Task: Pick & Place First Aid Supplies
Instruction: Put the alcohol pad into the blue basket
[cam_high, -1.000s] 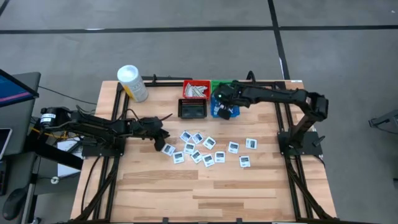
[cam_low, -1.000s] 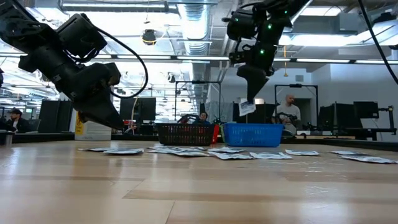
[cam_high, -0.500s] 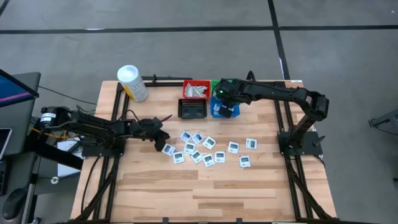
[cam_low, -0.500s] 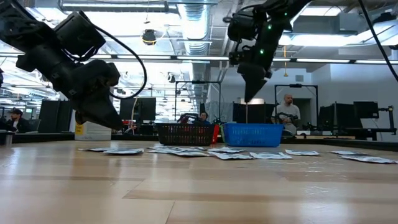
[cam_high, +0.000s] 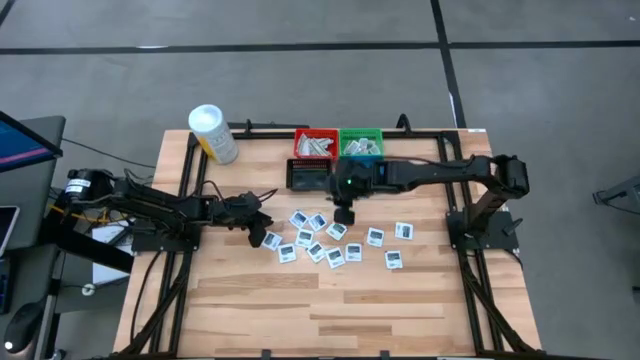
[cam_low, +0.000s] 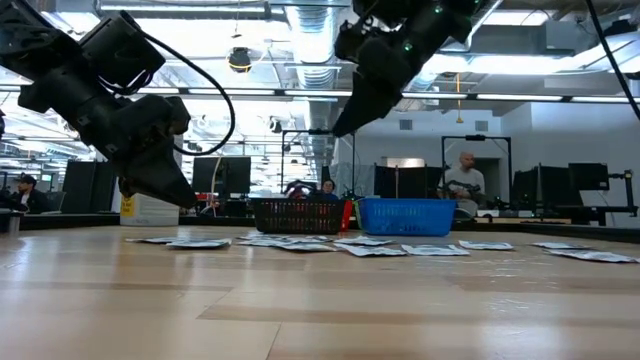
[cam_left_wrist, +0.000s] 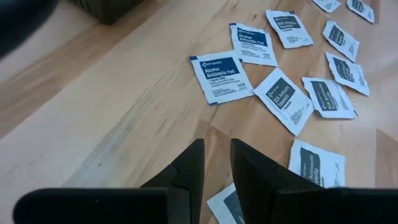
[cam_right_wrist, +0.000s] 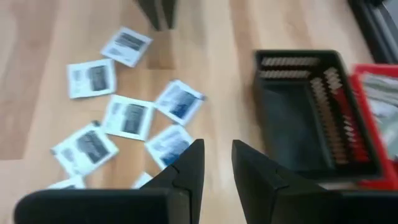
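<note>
The left gripper (cam_high: 268, 236) hung low at the left edge of the white packets (cam_high: 318, 222) scattered mid-worktop, fingers narrow and empty. Further right, the right gripper (cam_high: 343, 214) had swung from over the blue bin (cam_low: 405, 215) back above the scatter, fingers narrowly parted, empty; next, judging by this, it must descend onto one packet.

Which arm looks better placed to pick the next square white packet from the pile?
Probably the right. Its gripper hangs over the square white packets, jaws parted and nothing held. The left gripper sits low at the pile's edge, also parted, so it is close too.
</note>
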